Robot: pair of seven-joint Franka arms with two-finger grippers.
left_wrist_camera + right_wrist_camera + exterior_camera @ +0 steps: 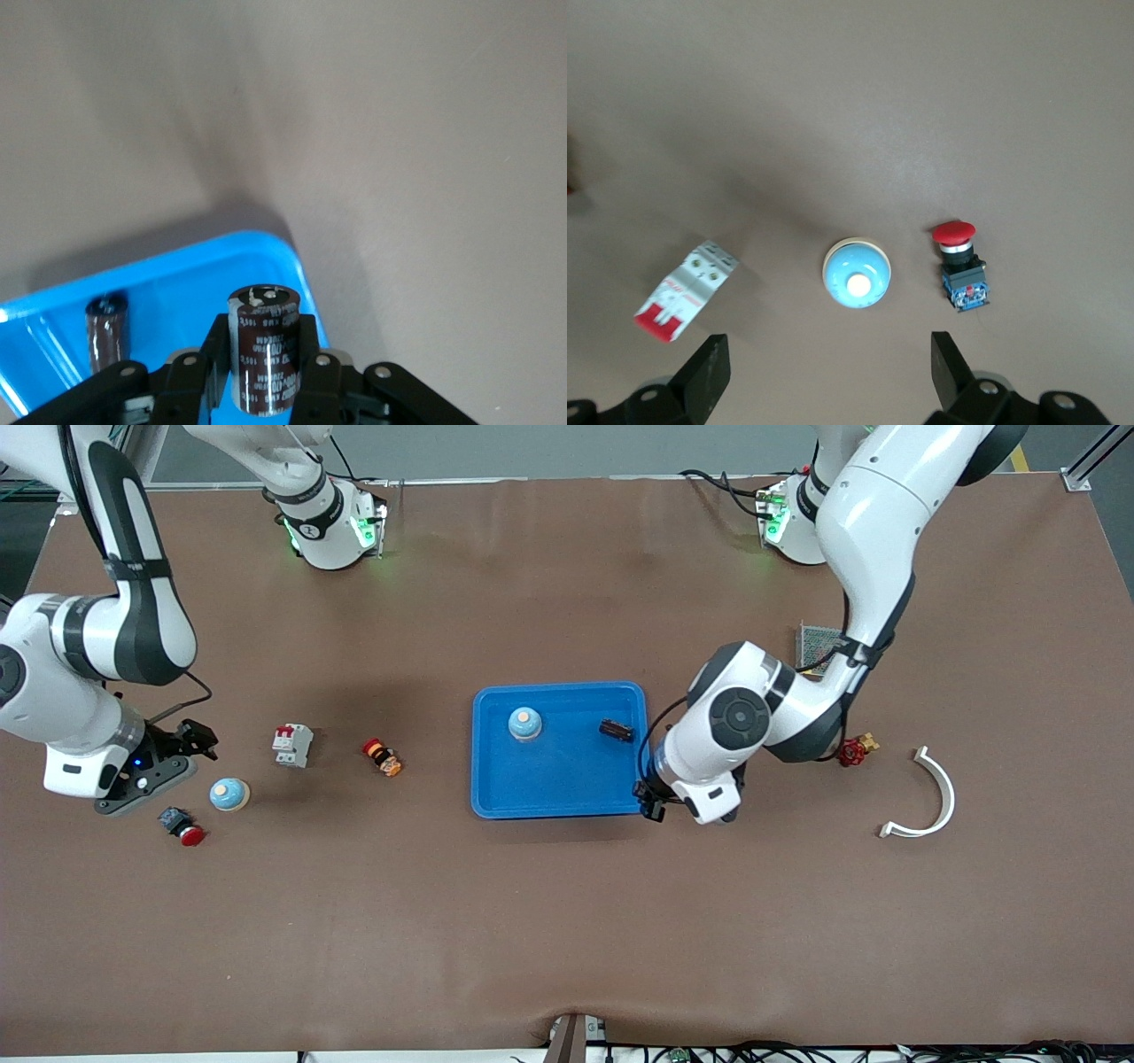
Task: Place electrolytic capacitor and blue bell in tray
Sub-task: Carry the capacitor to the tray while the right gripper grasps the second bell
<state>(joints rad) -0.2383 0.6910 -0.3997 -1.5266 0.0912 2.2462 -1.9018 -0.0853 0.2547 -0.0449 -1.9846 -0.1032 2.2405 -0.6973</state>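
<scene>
The bright-blue tray [558, 793] lies mid-table. In it stand a blue bell [524, 724] and a dark electrolytic capacitor [617, 731]. My left gripper [649, 799] hangs over the tray's rim, at the corner nearer the camera toward the left arm's end. In the left wrist view it [262, 332] is shut on a second dark capacitor [264, 372], above the tray [177, 283] and the first capacitor [107, 332]. My right gripper [197, 740] is open and empty above the table. A second blue bell [229, 794] sits below it, seen between the jaws in the right wrist view [857, 273].
A red push button [182, 825] and a white circuit breaker [292, 745] flank the second bell. An orange-black button [382, 757] lies toward the tray. Toward the left arm's end are a metal mesh box [819, 646], a red valve [855, 751] and a white curved clip [930, 797].
</scene>
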